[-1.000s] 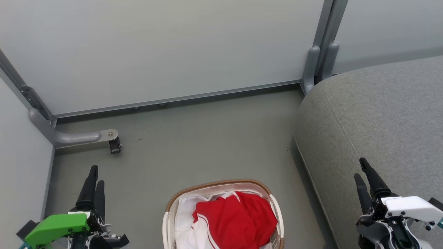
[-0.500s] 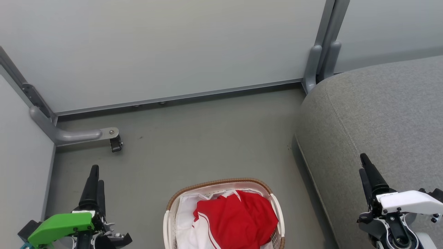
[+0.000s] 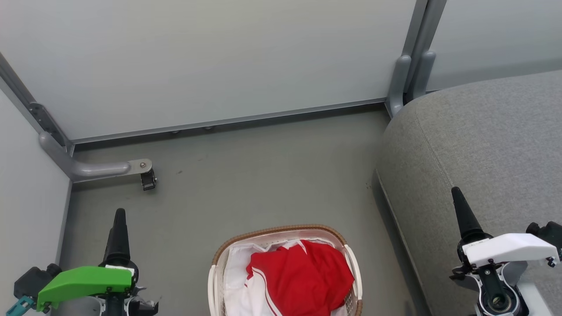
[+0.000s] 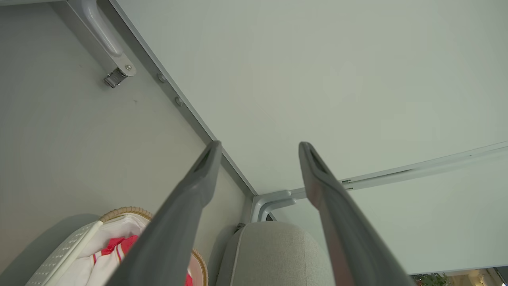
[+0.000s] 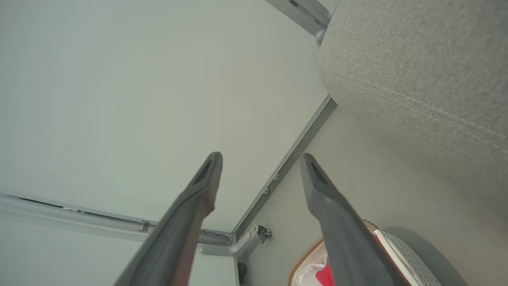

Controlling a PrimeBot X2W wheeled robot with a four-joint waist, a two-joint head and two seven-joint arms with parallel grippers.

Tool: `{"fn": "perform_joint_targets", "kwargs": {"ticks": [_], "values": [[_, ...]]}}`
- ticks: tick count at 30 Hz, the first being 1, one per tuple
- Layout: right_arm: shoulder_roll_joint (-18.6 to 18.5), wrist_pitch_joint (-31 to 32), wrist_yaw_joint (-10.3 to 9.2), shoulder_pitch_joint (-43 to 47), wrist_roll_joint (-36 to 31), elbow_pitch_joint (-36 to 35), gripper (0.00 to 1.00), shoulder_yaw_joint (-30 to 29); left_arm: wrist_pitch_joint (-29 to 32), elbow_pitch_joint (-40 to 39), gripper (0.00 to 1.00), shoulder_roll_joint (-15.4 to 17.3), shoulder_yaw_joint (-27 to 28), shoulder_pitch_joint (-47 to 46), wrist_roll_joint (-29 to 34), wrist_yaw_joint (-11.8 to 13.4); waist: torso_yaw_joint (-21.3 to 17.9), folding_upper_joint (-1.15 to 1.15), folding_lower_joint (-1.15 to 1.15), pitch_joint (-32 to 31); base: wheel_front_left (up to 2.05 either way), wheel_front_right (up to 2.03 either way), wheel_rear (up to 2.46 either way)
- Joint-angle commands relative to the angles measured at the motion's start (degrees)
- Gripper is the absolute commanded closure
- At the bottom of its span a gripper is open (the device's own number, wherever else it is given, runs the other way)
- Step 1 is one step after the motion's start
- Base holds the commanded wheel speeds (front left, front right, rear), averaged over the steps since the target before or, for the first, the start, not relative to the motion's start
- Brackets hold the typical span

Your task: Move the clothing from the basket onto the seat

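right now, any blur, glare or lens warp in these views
Head view: sharp, even soft light, no glare, a faint shadow on the floor along the seat. Left wrist view: wide-angle stretch, the left gripper soft near the bottom edge. Right wrist view: same softness on the right gripper, seat weave crisp.

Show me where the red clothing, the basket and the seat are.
clothing [image 3: 303, 281], head view, middle of the red fabric.
basket [image 3: 281, 229], head view, far side of its brown rim.
seat [image 3: 483, 145], head view, bare grey top.

Pale grey panel walls [image 3: 219, 57], grey floor [image 3: 263, 175], metal bracket [image 3: 96, 169]
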Motion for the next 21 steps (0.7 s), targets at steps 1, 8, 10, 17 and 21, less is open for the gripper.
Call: {"fn": "perform_joint_targets", "kwargs": {"ticks": [1, 8, 10, 17, 21], "values": [[-0.6, -0.7, 0.01, -1.7, -2.6, -0.9, 0.0, 0.5, -0.6, -0.8, 0.0, 0.3, 0.2, -1.8, 3.4, -0.1, 0.1, 0.0, 0.0, 0.1, 0.0, 0.0, 0.0], [-1.0, -2.1, 0.01, -2.1, -10.3, -0.6, 0.0, 2.0, -2.0, 0.2, 0.0, 0.6, -0.6, -1.7, 14.9, -0.1, 0.2, 0.0, 0.0, 0.3, 0.0, 0.0, 0.0], [-1.0, -2.5, 0.01, -2.2, -12.4, -0.4, 0.0, 2.3, -2.4, 0.3, 0.0, 0.7, -1.0, -1.6, 17.7, -0.1, 0.3, 0.0, 0.0, 0.3, 0.0, 0.0, 0.0], [-1.0, -3.8, 0.02, -2.5, -19.5, 0.7, 0.0, 2.2, -3.7, 1.1, 0.0, 0.9, -3.0, -1.2, 25.9, -0.2, 0.5, 0.0, 0.0, 0.5, 0.0, 0.0, 0.0], [-0.8, -4.5, 0.02, -2.6, -23.4, 1.5, 0.0, 2.3, -4.4, 1.9, 0.0, 1.1, -3.6, -1.3, 29.3, -0.2, 0.6, 0.0, 0.0, 0.7, 0.0, 0.0, 0.0]]}}
